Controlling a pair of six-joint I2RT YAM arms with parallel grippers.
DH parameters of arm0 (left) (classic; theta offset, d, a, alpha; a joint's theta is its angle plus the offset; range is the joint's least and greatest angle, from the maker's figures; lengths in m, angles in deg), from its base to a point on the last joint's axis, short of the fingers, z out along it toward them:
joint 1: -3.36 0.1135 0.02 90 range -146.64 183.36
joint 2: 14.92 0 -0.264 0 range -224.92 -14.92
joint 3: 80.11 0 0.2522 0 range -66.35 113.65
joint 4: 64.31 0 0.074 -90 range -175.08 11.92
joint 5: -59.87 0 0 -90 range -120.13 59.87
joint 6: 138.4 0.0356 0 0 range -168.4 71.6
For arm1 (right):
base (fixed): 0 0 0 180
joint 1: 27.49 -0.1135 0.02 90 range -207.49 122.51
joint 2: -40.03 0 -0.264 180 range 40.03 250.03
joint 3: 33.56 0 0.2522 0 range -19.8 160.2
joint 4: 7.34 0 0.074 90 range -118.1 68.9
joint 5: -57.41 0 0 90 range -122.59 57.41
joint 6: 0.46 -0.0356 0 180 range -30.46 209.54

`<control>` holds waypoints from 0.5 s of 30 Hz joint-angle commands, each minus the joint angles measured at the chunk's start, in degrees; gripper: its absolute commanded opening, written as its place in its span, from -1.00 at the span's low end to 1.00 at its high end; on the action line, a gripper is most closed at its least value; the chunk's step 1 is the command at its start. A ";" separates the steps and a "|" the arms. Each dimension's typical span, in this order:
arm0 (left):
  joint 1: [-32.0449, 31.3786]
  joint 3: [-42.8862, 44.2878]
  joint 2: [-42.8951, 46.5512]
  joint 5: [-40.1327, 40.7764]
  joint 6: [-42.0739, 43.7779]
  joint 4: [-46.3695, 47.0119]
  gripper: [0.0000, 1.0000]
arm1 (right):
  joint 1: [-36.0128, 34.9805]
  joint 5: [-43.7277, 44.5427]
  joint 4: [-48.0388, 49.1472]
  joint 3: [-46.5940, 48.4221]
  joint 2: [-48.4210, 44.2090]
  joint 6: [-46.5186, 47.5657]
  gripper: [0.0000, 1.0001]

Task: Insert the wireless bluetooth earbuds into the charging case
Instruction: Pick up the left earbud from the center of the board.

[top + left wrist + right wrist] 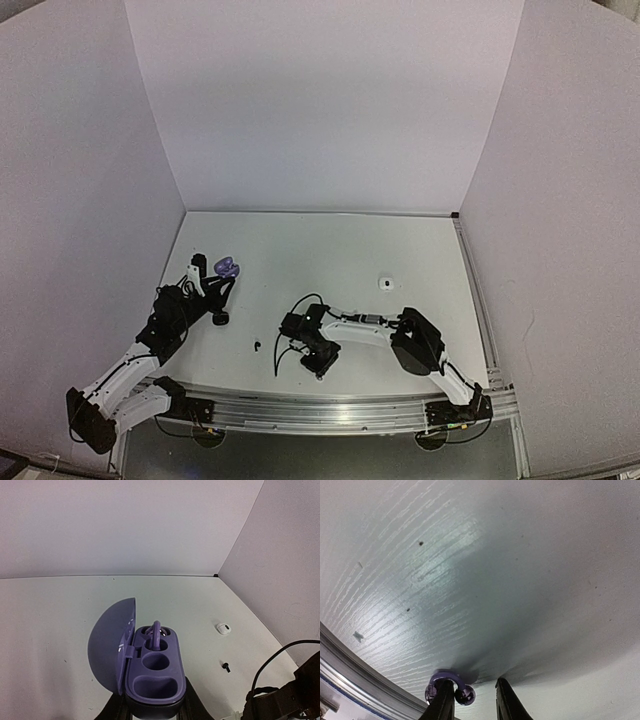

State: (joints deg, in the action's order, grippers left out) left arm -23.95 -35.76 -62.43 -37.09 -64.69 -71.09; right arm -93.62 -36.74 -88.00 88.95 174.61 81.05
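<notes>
While the left claw point(152, 710) is clamping the open case point(156, 682) on the left, the right claw point(474, 704) is hanging slightly open beside the tiny, probably slippy earbud point(455, 692) by the near rail point(350, 667), needing a gentle mid-body pinch.

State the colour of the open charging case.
The case is purple, shown best in the left wrist view.

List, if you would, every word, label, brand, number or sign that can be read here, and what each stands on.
No text can be read in any view.
Open purple plastic charging case: a tiny white mark on the lid by the hinge, too small to read.
Small white rounded object on the white table: a dark spot, no legible lettering.
</notes>
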 commanded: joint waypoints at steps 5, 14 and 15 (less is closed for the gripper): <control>0.42 0.79 0.94 0.08 1.00 1.49 -1.00 | -2.80 2.93 -1.01 -0.25 1.71 -4.47 -0.56; 0.42 1.08 0.66 -0.30 1.09 2.11 -1.00 | -2.81 8.03 -3.19 1.50 2.91 -6.93 -0.89; 0.42 1.12 0.64 -0.36 1.12 2.11 -1.00 | -2.80 8.46 -3.24 1.99 2.81 -7.39 -0.93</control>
State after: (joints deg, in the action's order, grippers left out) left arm -23.95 -35.76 -62.43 -37.09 -64.68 -71.06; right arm -96.50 -31.75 -89.75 89.35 175.00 75.71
